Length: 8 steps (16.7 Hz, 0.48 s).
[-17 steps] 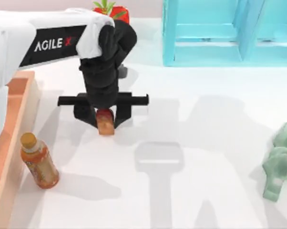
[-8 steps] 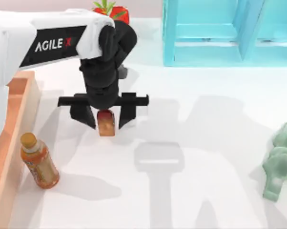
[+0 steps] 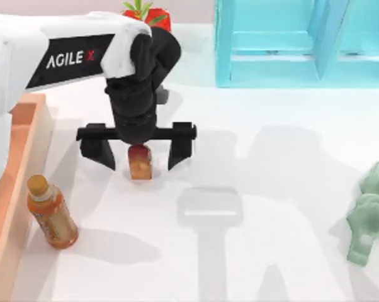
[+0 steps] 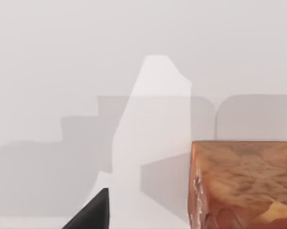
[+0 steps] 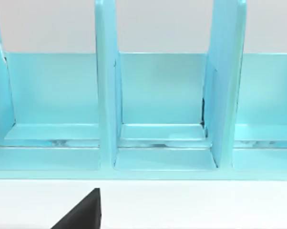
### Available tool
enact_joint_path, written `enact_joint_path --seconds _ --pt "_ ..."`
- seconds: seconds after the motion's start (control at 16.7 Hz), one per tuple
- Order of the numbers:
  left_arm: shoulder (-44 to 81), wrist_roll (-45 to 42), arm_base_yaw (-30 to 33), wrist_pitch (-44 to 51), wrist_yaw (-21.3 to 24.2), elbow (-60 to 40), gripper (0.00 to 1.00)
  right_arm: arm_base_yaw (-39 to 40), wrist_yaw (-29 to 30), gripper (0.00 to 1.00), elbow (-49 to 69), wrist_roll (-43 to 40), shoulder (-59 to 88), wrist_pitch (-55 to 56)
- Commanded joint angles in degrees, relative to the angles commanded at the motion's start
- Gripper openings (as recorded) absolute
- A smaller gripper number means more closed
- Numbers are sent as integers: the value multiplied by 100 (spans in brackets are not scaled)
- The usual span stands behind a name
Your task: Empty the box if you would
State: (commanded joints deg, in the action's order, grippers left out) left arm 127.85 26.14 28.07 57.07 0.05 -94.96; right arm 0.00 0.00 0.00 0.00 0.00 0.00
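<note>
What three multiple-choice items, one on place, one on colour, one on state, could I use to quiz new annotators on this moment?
1. Where does the bottle lie?
A. in the shelf unit
B. on the table beside the box
C. in the right end effector

2. What colour is the shelf unit?
A. turquoise-blue
B. red
C. black

3. How is the left end effector?
A. shut on the bottle
B. shut on the brown block
C. open, fingers apart on either side of the brown block

Answers: 1 B, the top view has it on white table by the rim; 2 A, plainly turquoise; 3 C, gaps show between each finger and block.
</note>
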Motion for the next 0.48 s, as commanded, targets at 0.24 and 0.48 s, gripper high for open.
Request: enact_joint_path --seconds 0.24,0.48 --pt "-7 0 -3 19 0 -15 100 0 0 100 0 0 0 0" --pt "-128 6 0 560 -1 -435 100 0 0 100 0 0 0 0"
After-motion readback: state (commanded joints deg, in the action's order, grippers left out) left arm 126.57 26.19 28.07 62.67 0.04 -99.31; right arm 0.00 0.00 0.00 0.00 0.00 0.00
